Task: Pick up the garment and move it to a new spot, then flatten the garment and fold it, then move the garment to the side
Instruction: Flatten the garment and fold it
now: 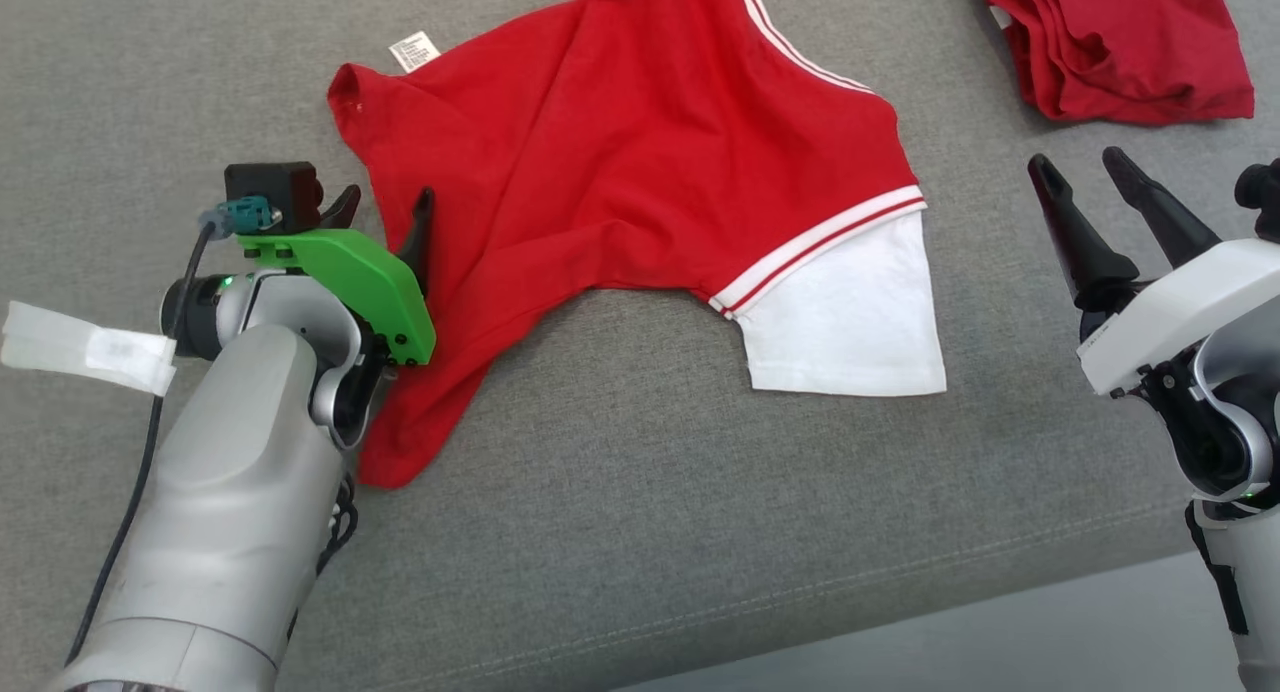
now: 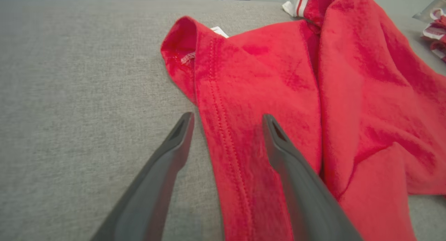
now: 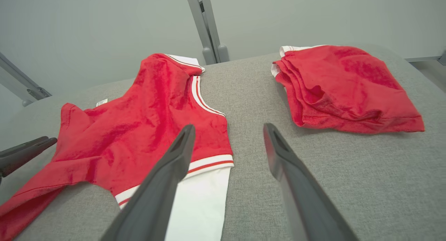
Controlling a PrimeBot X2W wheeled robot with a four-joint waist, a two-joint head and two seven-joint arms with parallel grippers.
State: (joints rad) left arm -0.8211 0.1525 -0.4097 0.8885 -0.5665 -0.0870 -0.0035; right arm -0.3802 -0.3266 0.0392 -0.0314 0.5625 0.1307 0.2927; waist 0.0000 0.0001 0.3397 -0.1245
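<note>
The garment is a red T-shirt with a white sleeve and white stripes, lying rumpled on the grey cushion; it also appears in the left wrist view and the right wrist view. My left gripper is open at the shirt's left hem, one finger over the red cloth and the other over bare cushion. Nothing is pinched between them. My right gripper hangs open to the right of the white sleeve, above the cushion.
A second red garment, folded in a bundle, lies at the back right. The cushion's front edge runs across the bottom. A metal post stands behind the cushion against a pale wall.
</note>
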